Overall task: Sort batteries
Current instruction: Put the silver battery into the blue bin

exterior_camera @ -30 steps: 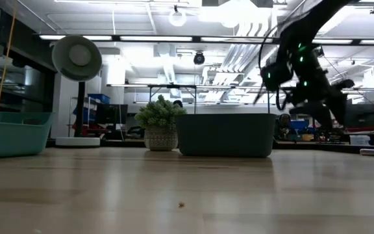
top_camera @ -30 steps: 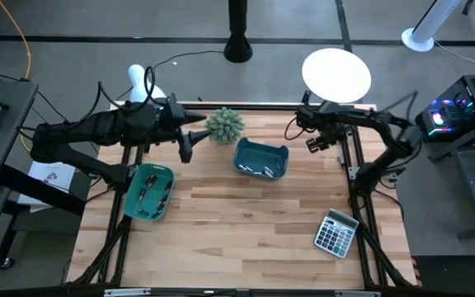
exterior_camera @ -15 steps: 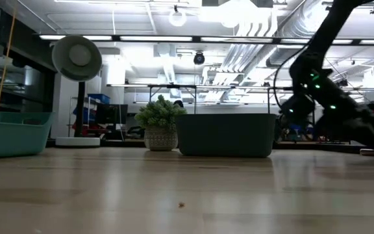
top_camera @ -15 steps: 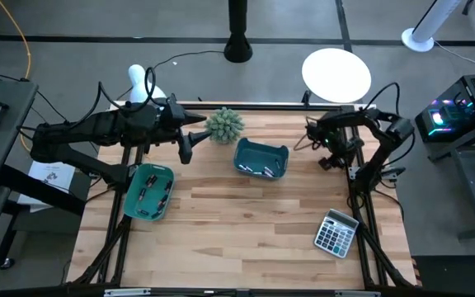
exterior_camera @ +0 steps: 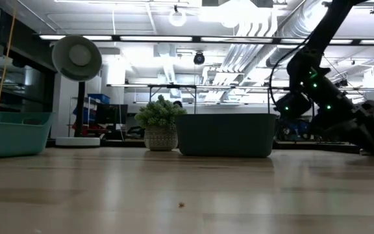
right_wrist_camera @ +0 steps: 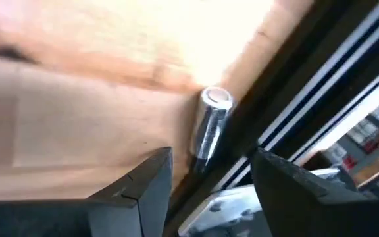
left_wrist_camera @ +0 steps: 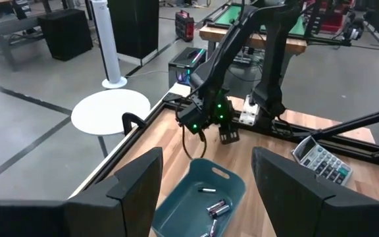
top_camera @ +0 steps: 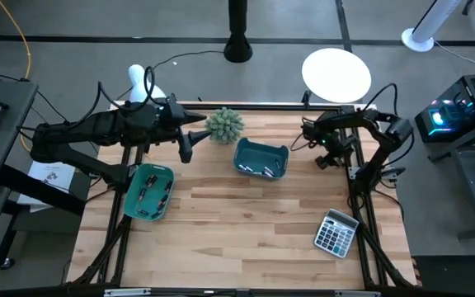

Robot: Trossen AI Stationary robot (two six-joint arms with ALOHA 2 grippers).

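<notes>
right claw [top_camera: 323, 158] open, low at the surface [top_camera: 246, 223] right edge, a silvery battery [right_wrist_camera: 210, 128] lying against the frame rail [right_wrist_camera: 295, 112] between its fingers; left claw [top_camera: 185, 153] open, beside plant [top_camera: 224, 124]; other batteries in blue tray [top_camera: 261, 159] and teal tray [top_camera: 148, 191]; calculator [top_camera: 336, 232] well apart

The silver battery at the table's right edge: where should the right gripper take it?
Grip the battery across its middle, coming from above, probably with the right gripper's open fingers on its two long sides. It lies flat on the wood, close along the dark edge rail, so one finger likely gets little room there.
</notes>
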